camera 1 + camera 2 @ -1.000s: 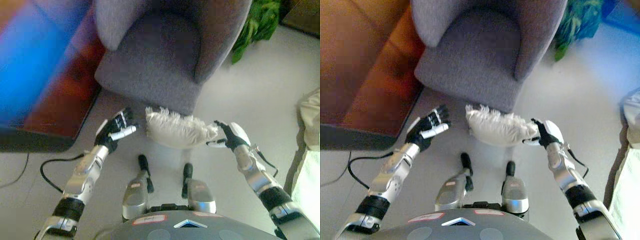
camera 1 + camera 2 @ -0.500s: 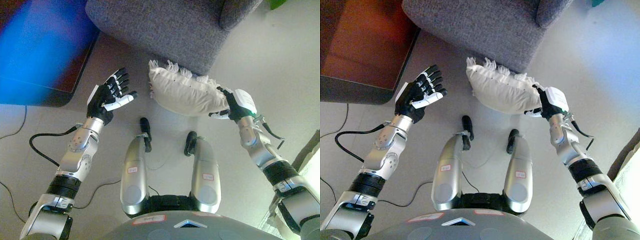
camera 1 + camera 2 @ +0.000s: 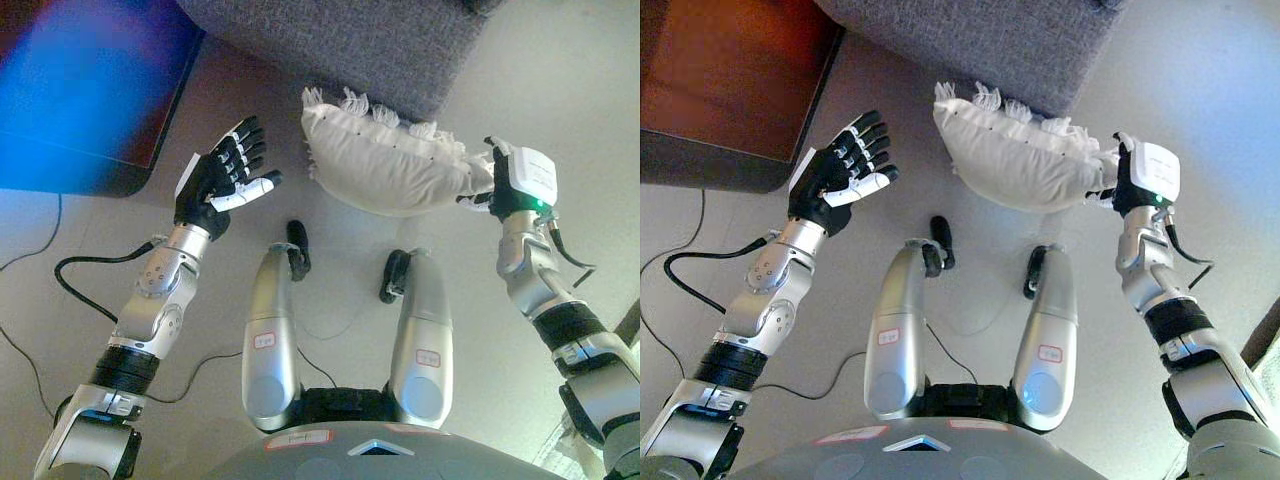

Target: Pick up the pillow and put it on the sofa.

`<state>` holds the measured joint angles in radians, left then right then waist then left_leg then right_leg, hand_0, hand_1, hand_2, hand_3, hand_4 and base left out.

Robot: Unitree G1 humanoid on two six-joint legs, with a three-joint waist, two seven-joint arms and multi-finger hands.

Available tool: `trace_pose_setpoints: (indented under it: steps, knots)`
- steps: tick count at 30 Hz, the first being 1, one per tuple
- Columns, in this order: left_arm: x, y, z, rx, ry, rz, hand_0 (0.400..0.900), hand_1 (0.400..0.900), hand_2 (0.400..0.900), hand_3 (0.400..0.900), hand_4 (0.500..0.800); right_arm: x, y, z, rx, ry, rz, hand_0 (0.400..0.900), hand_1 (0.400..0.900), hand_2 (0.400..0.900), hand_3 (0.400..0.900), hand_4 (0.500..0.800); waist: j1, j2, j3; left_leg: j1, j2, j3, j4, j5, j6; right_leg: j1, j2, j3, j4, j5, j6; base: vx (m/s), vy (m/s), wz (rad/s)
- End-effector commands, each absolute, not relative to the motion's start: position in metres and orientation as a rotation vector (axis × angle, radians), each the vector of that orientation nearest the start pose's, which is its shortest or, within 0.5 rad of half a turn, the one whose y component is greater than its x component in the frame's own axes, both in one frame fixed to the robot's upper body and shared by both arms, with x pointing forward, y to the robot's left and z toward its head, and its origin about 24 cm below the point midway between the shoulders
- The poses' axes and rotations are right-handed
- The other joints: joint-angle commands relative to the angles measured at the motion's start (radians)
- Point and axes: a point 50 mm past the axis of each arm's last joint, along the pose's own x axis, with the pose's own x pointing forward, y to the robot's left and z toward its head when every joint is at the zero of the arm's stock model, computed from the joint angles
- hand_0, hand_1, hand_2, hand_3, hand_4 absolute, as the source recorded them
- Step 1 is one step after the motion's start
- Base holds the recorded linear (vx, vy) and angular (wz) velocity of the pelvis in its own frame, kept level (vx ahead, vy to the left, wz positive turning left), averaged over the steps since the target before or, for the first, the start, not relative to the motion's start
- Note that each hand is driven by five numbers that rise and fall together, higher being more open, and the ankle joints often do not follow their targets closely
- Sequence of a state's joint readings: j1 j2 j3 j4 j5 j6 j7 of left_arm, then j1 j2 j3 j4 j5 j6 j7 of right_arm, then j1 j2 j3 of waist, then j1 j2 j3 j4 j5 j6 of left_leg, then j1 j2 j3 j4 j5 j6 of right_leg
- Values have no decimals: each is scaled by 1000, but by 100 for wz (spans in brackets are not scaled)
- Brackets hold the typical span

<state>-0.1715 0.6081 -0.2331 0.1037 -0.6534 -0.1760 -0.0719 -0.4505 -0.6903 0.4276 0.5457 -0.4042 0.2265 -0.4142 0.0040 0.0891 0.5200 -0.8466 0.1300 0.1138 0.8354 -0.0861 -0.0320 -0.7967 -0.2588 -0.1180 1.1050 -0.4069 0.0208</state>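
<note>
A white fringed pillow [image 3: 385, 165] lies on the floor against the front of the grey sofa [image 3: 330, 45]; it also shows in the right eye view [image 3: 1015, 155]. My right hand [image 3: 505, 185] is at the pillow's right end, touching it; its fingers are hidden behind the back of the hand. My left hand [image 3: 225, 180] is open, palm facing the pillow, a short gap to the left of the pillow's left end, and holds nothing.
A dark low table or cabinet [image 3: 720, 90] stands at the left, close to the sofa's front corner. Pale floor [image 3: 560, 90] stretches to the right of the sofa.
The camera has tilted further down, so the sofa has slid up partly out of view. My right hand has come down at the pillow's right end. My left hand stays open beside the pillow.
</note>
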Motion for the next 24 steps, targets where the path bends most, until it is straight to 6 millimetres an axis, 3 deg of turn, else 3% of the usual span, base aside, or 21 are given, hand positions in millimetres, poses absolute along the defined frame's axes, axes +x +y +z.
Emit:
trace_pose_setpoints:
  steps: [1,6,14,24]
  knots:
    - [276,196,124,-64,-307,-317,900,900,900,900,800,338,-286,121,-1350,-25,-376,900,900,900,900,800,-4,40,-1,57,-52,77,163,-257,58,1,40,-44,27,19,-36,-45,17,3]
    - [277,196,129,-56,-320,-339,900,900,900,900,800,347,-290,123,-1229,66,-263,900,900,900,900,800,13,51,0,10,-53,78,227,-274,59,-47,26,-46,109,-11,-42,-23,-6,6]
    - [279,192,134,-27,-328,-374,900,900,900,900,800,362,-296,152,-1212,49,-274,900,900,900,900,800,45,70,0,-73,-64,65,356,-317,64,-117,3,-43,246,-62,-43,2,-45,14]
    - [286,187,143,4,-336,-419,900,900,900,900,800,381,-300,190,-1160,47,-305,900,900,900,900,800,77,98,0,-171,-77,48,429,-326,61,-204,-15,-37,308,-69,-42,-21,-24,7]
